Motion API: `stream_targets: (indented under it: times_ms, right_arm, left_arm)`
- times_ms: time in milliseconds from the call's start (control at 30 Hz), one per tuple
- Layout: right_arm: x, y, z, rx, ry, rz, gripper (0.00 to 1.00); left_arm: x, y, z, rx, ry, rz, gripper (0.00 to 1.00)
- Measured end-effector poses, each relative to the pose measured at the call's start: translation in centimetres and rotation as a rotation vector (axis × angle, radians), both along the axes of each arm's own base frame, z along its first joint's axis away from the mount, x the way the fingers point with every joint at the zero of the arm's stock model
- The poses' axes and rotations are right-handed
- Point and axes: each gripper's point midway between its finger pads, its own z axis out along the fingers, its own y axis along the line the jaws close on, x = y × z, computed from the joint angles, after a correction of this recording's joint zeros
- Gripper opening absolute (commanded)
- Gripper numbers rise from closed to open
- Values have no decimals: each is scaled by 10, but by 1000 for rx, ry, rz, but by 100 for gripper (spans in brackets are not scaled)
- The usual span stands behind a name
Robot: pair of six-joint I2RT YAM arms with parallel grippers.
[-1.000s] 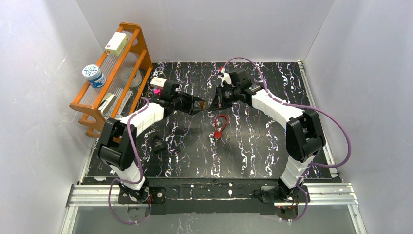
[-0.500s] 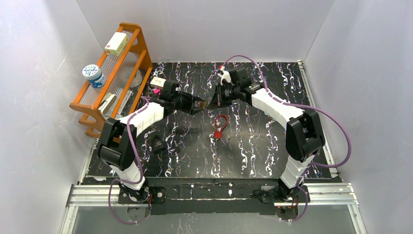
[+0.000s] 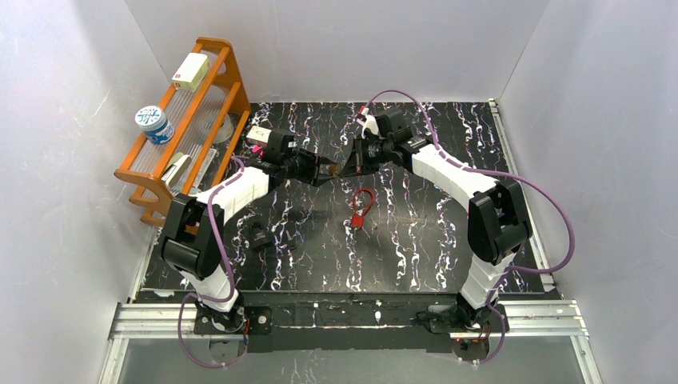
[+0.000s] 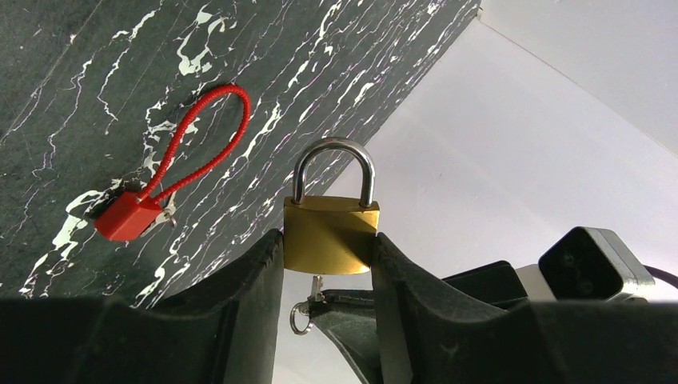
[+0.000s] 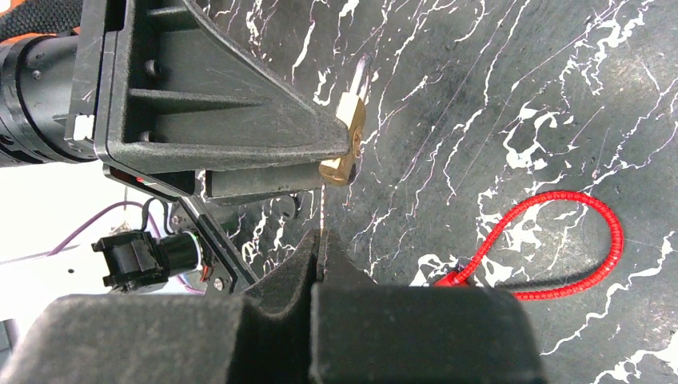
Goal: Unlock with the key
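Observation:
A brass padlock (image 4: 330, 236) with a steel shackle, both legs seated in the body, is pinched by its sides in my left gripper (image 4: 326, 238), above the black marbled mat. From above, the padlock (image 3: 331, 170) sits where the two arms meet. A small silver key (image 4: 317, 286) with a ring points up into the padlock's underside. My right gripper (image 5: 321, 236) is shut on the key, whose thin blade (image 5: 321, 210) reaches to the padlock (image 5: 349, 136). How deep the key sits is hidden.
A red cable lock (image 3: 362, 208) lies on the mat (image 3: 432, 240) just below the grippers. A small black object (image 3: 260, 238) lies near the left arm. An orange rack (image 3: 192, 120) with a box and a tin stands at the left wall. White walls enclose the mat.
My right gripper has edged slightly left toward the padlock and its wrist has turned a little. The left gripper has shifted only slightly with the padlock.

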Motion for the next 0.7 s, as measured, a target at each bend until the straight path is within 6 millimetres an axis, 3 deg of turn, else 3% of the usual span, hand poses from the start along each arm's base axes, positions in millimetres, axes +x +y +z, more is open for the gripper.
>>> stream_targets:
  times_ms: [700]
  right_arm:
    - [6,0,1,-2,-12,-26,1]
  left_arm:
    - [-1,0,-1,4,-2,-5,7]
